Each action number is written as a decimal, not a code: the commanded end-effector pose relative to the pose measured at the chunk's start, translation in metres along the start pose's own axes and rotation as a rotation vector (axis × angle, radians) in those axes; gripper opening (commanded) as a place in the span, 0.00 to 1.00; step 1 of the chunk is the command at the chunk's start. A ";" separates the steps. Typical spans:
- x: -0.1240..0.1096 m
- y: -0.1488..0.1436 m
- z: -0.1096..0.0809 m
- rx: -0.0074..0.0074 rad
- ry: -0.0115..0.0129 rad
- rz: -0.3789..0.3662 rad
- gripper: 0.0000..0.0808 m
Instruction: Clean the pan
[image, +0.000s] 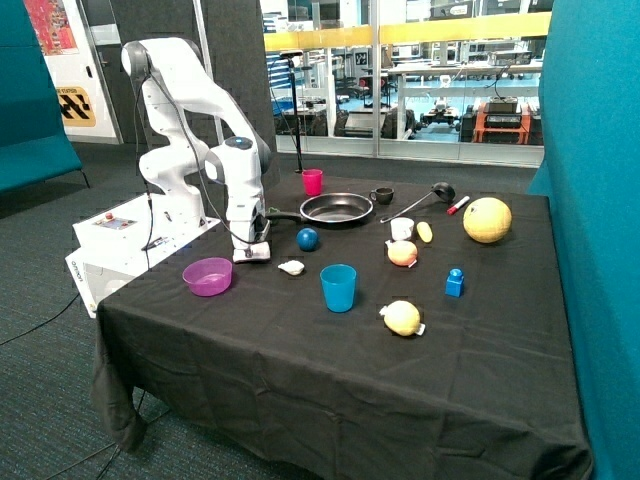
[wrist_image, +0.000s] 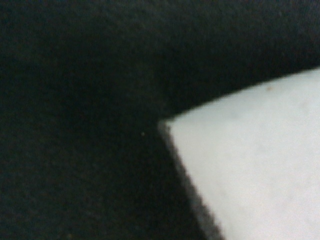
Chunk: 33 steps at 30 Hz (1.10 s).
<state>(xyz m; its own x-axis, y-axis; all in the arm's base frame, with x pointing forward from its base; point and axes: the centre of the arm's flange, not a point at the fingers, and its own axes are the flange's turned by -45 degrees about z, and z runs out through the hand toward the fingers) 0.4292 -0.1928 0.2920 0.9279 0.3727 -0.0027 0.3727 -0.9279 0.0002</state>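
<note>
The black pan (image: 336, 208) stands on the black tablecloth near the back of the table, its thin handle pointing toward the arm. My gripper (image: 251, 250) is low at the table, in front of the handle's end and between the purple bowl (image: 208, 276) and the blue ball (image: 308, 239). A flat white thing (image: 255, 256) lies on the cloth right at the gripper. The wrist view shows only black cloth and a corner of this white thing (wrist_image: 250, 170), very close.
Around the pan are a pink cup (image: 313, 181), a small black cup (image: 382, 195) and a black ladle (image: 415, 203). A blue cup (image: 338, 287), a small white object (image: 291, 267), a white cup (image: 402, 228), fruit (image: 487, 219) and a blue block (image: 455, 282) are spread over the table.
</note>
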 end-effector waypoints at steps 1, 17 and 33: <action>-0.007 0.000 0.013 0.0002 0.0027 0.006 0.98; 0.002 0.008 0.016 0.0002 0.0027 0.023 0.94; 0.002 0.010 0.018 0.0002 0.0027 0.039 0.01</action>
<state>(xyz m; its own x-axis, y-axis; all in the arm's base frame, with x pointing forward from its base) 0.4337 -0.2015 0.2745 0.9388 0.3444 0.0032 0.3444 -0.9388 0.0002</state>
